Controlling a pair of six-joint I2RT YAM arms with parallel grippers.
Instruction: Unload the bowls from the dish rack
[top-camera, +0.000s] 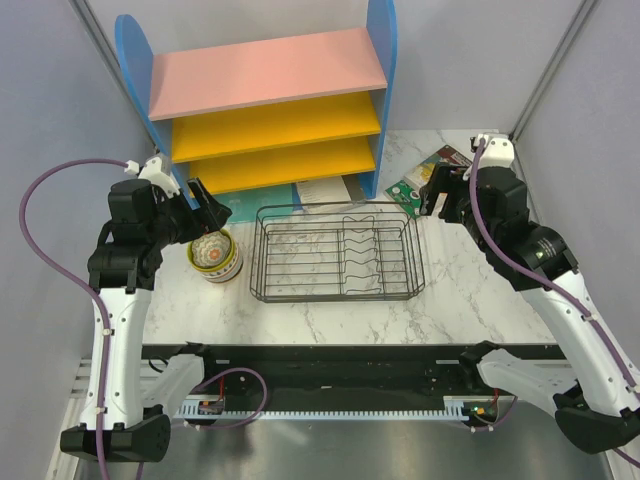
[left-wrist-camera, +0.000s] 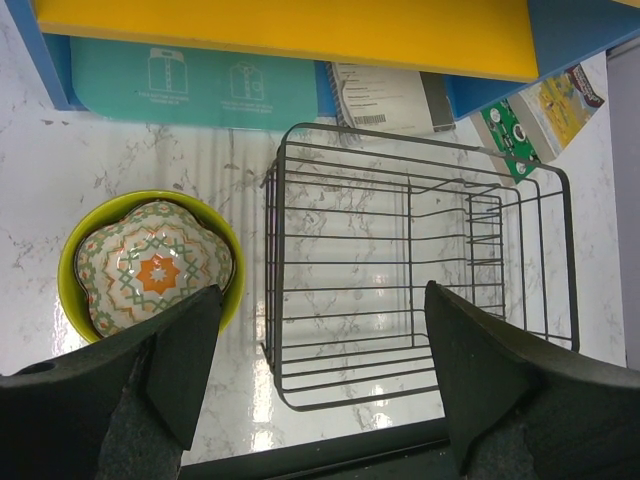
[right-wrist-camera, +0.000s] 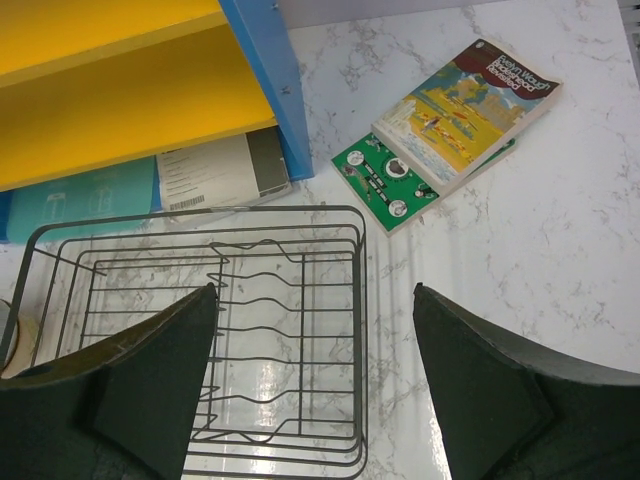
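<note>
Shows black wire on the dish rack (top-camera: 337, 252), grey-veined white marble on the table (top-camera: 330, 315). Pairs a lime-green bowl (left-wrist-camera: 70, 262) with a white bowl (left-wrist-camera: 155, 265) of green lattice and orange star.

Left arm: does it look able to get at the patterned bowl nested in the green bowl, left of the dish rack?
Probably yes. The left gripper hangs high above the patterned bowl, fingers open, with nothing covering it. The dish rack stands apart to one side.

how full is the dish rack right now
Empty: only the marble table shows through the dish rack; both bowls sit stacked beside it.
</note>
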